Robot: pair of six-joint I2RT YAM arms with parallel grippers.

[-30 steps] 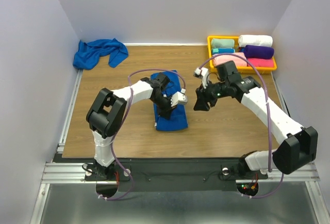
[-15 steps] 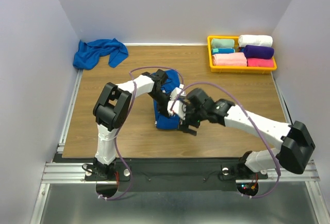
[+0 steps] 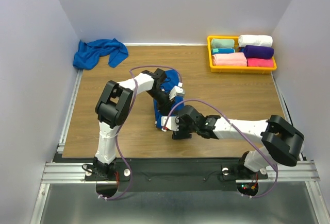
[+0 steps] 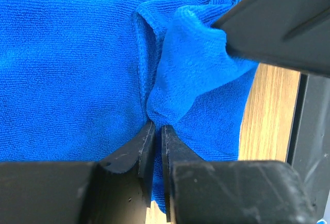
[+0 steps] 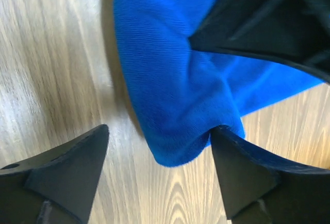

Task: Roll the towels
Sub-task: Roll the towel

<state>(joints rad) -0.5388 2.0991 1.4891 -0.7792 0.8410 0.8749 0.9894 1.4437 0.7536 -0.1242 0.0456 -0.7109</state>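
Note:
One royal-blue towel [image 3: 164,82] lies partly bunched in the middle of the table. The other blue towel [image 3: 98,52] lies crumpled at the far left corner. My left gripper [image 3: 165,109] is shut on a raised fold of the middle towel; in the left wrist view its jaws [image 4: 154,128] pinch the cloth [image 4: 67,74]. My right gripper [image 3: 171,125] is open at the towel's near end. In the right wrist view the towel's lifted corner [image 5: 175,90] hangs between the open fingers [image 5: 160,134], with the right finger touching it.
A yellow tray [image 3: 210,54] at the far right holds rolled teal, white, purple and pink towels. The right arm lies low across the near table. The table's front edge and metal rail [image 3: 154,172] are just in front of the right gripper.
My right arm has swung from right of the towel down to its near end, with its open jaws now around the corner. My left gripper stays on the towel, shifted slightly.

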